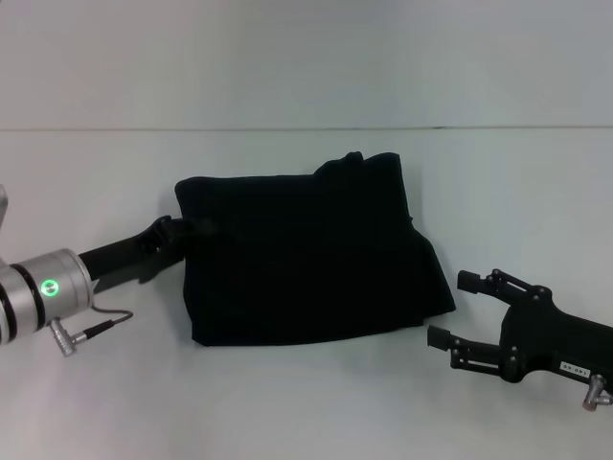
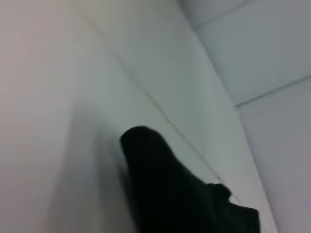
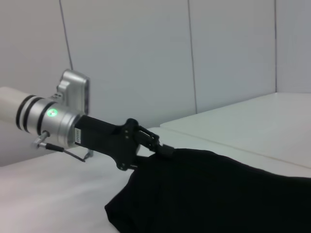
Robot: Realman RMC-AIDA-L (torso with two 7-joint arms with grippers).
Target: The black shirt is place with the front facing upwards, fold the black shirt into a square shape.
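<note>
The black shirt lies on the white table folded into a rough square, plain black side up, with a small bump at its far edge. My left gripper is at the shirt's upper left edge, and its fingers are partly open at the cloth. The right wrist view shows the same left gripper with a fingertip in plain view at the shirt's edge. My right gripper rests open just off the shirt's near right corner, holding nothing. Only a dark fold of the shirt appears in the left wrist view.
A grey cable makes a short loop at the left wrist. A pale wall rises behind the table's far edge. Bare white tabletop surrounds the shirt on every side.
</note>
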